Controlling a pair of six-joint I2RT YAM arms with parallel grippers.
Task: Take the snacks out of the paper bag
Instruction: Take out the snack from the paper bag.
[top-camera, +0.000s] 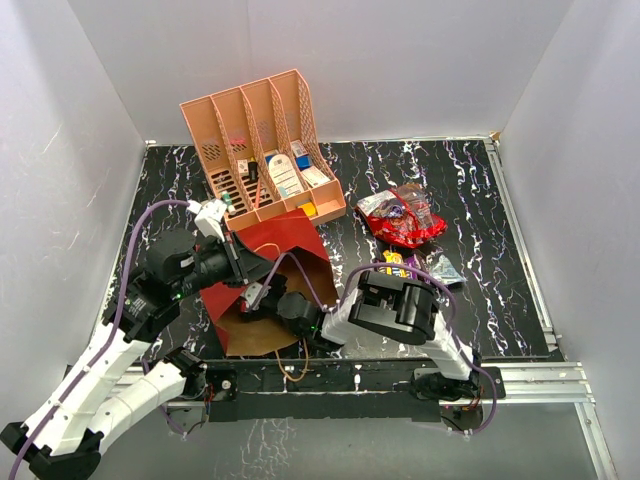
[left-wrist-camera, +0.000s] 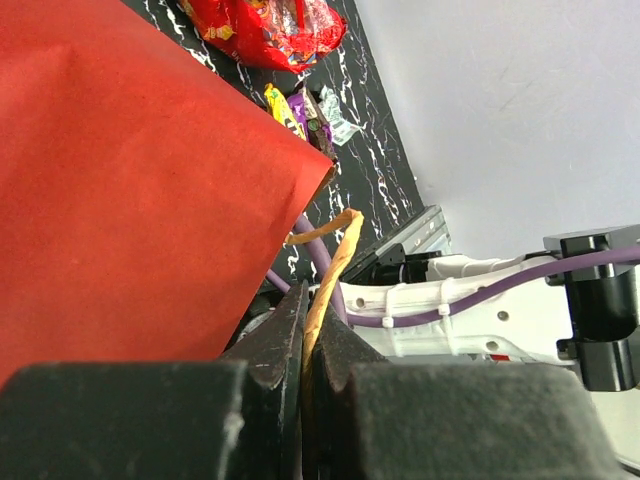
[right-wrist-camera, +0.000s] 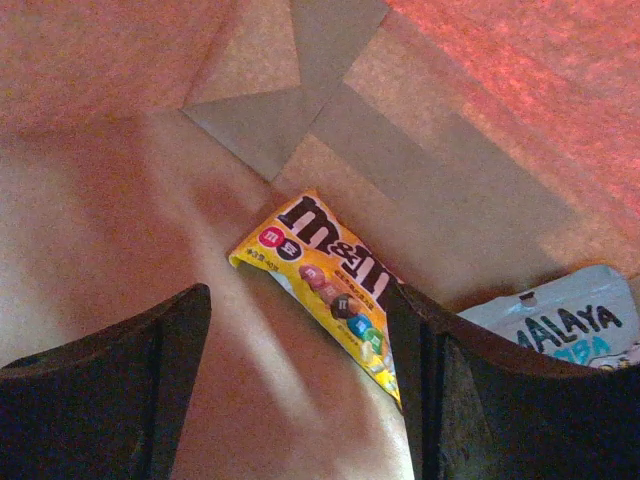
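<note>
The red paper bag (top-camera: 283, 240) lies on its side, its brown kraft mouth (top-camera: 262, 332) facing the near edge. My left gripper (left-wrist-camera: 308, 295) is shut on the bag's tan cord handle (left-wrist-camera: 335, 255); in the top view it (top-camera: 243, 272) sits at the bag's left rim. My right gripper (top-camera: 258, 298) reaches into the mouth. In the right wrist view it (right-wrist-camera: 300, 380) is open inside the bag, a yellow M&M's pack (right-wrist-camera: 330, 285) lying against its right finger and a white-blue packet (right-wrist-camera: 570, 320) further right. Neither packet is gripped.
Out on the table lie a shiny red bag (top-camera: 405, 220), yellow and purple packs (top-camera: 395, 265) and a silvery wrapper (top-camera: 443, 268). The salmon-pink organizer (top-camera: 260, 150) stands just behind the bag. White walls close in the table on three sides.
</note>
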